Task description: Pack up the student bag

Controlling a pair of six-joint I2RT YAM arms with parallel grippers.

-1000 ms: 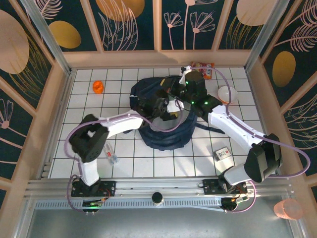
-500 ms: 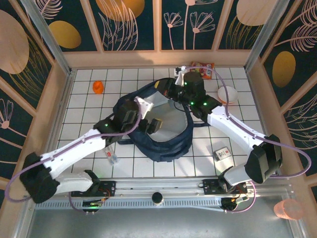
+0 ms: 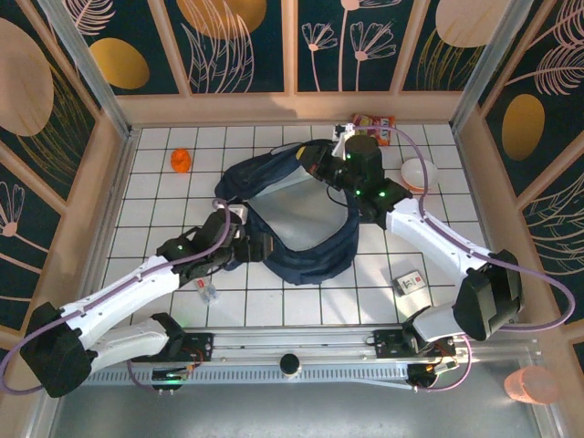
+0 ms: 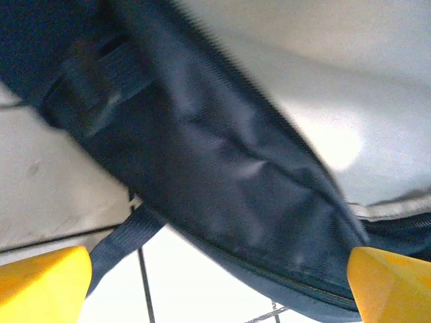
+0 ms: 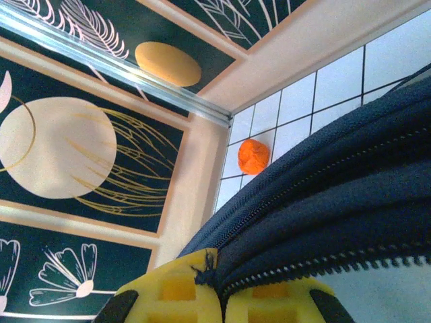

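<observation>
The student bag [image 3: 301, 246], navy with a pale grey lining, lies open in the middle of the tiled table. My right gripper [image 3: 321, 170] is at its far rim, holding that edge up. In the right wrist view its yellow fingers [image 5: 176, 291] are shut on the bag's zip edge [image 5: 316, 208]. My left gripper [image 3: 263, 246] sits at the bag's near-left edge. In the left wrist view it [image 4: 215, 288] stands wide open, with the bag's navy rim and a strap [image 4: 202, 175] just ahead of the fingertips and nothing gripped.
An orange ball [image 3: 181, 161] lies far left, also seen as the orange ball [image 5: 254, 155]. A snack packet [image 3: 374, 121] and a white round object [image 3: 419, 172] sit far right. A small card box [image 3: 411, 283] lies near right, a clear tube [image 3: 206, 287] near left.
The left arm has drawn back out of the bag toward the near left, its gripper staying open. The bunched bag has spread open, showing its grey lining. The right gripper kept its hold.
</observation>
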